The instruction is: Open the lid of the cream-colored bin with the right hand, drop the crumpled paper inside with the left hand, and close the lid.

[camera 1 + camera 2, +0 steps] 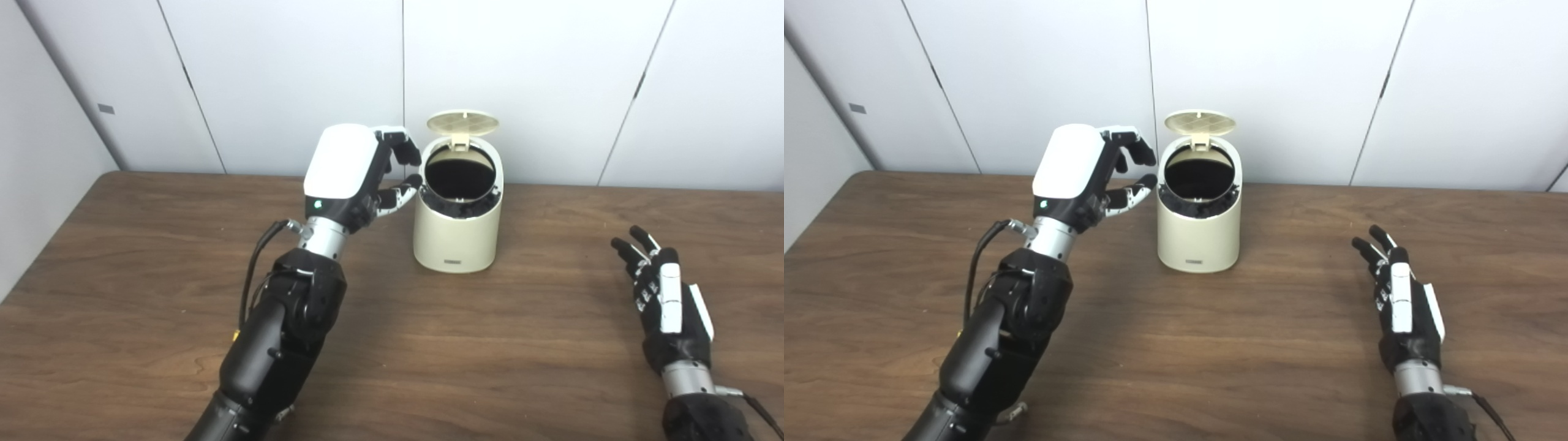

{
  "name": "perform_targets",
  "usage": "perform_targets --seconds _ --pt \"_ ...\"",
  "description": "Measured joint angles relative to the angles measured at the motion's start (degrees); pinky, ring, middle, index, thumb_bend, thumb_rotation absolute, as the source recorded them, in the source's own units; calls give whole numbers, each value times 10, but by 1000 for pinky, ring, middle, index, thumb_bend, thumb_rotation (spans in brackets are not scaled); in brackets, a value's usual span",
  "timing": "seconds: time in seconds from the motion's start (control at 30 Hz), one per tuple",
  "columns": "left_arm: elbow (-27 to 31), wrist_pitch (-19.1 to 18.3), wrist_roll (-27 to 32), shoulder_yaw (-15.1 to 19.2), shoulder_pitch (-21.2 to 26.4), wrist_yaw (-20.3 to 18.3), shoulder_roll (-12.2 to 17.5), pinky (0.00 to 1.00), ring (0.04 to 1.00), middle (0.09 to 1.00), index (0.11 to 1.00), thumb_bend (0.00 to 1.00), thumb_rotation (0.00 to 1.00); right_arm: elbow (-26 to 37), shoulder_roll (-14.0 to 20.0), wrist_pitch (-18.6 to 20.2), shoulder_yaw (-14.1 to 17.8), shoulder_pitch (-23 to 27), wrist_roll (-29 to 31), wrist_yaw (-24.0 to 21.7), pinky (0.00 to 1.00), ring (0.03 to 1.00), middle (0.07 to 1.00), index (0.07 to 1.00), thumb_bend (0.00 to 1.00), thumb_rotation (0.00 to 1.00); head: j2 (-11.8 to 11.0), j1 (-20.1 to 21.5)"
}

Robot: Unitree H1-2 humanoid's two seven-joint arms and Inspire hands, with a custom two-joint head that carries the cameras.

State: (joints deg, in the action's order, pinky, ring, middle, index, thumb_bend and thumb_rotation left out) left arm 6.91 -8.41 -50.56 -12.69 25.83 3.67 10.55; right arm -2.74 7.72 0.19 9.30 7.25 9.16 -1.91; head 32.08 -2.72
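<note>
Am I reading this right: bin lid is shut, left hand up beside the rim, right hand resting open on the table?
Not quite: the lid is open, tipped up behind the dark mouth of the cream bin, as the left eye view shows. The rest holds: the left hand is raised beside the rim, and the right hand lies open on the table.

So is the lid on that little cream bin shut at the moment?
No, the lid stands tipped up behind the opening of the bin, whose dark inside shows.
</note>
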Motion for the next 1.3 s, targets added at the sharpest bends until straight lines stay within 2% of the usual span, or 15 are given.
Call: perform_targets --seconds 0.17,0.3,0.4,0.43,0.47,0.53,0.57,0.63,0.67,0.73,0.97,1.13,1.3 --pt "14 -10 46 53 -28 1 -6 312 414 521 481 472 0 0 1 0 1 -1 3 0 1000 930 838 887 505 1000 1 4" --pt "27 -32 129 115 -40 7 -44 311 433 519 495 473 0 0 1 -1 0 -1 3 0 1000 932 849 885 507 1000 4 4" --pt "36 -55 191 137 -47 -4 -61 362 411 492 546 490 0 0 1 -1 0 0 2 0 996 931 856 876 501 1000 4 4" --pt "37 -72 210 144 -49 -13 -65 388 471 478 544 502 0 0 1 -1 0 0 2 0 996 936 863 879 505 1000 4 5" --pt "38 -83 224 149 -51 -22 -66 423 524 560 522 501 35 0 0 -1 0 0 2 0 990 941 869 883 508 1000 4 5" --pt "38 -92 255 153 -60 -39 -60 525 625 692 717 528 279 0 0 -1 0 0 3 0 991 952 885 891 510 1000 4 5" --pt "37 -92 270 155 -65 -47 -56 601 692 765 780 519 409 -1 0 -1 0 0 3 0 996 962 900 901 504 1000 4 5" --pt "37 -92 319 169 -79 -64 -52 803 849 911 914 499 729 -2 0 -2 1 0 6 0 1000 985 933 916 506 1000 4 5" --pt "37 -93 342 175 -85 -72 -51 868 900 953 955 494 817 -4 0 -3 2 1 7 0 1000 990 940 921 507 1000 4 5" --pt "35 -94 378 178 -100 -89 -46 963 970 991 991 499 926 -6 0 -4 5 1 14 -2 1000 998 961 942 515 1000 4 5" --pt "1 -83 459 181 -136 -112 -43 1000 1000 1000 1000 450 976 -36 8 -30 11 19 39 -26 1000 1000 997 983 550 1000 5 5" --pt "-22 -39 497 185 -166 -112 -51 1000 1000 1000 1000 422 1000 -38 10 -46 11 21 44 -34 1000 1000 1000 988 560 988 5 5" --pt "-47 12 524 185 -190 -108 -62 1000 1000 1000 1000 470 1000 -38 11 -48 11 20 45 -35 1000 1000 1000 1000 587 971 9 9"
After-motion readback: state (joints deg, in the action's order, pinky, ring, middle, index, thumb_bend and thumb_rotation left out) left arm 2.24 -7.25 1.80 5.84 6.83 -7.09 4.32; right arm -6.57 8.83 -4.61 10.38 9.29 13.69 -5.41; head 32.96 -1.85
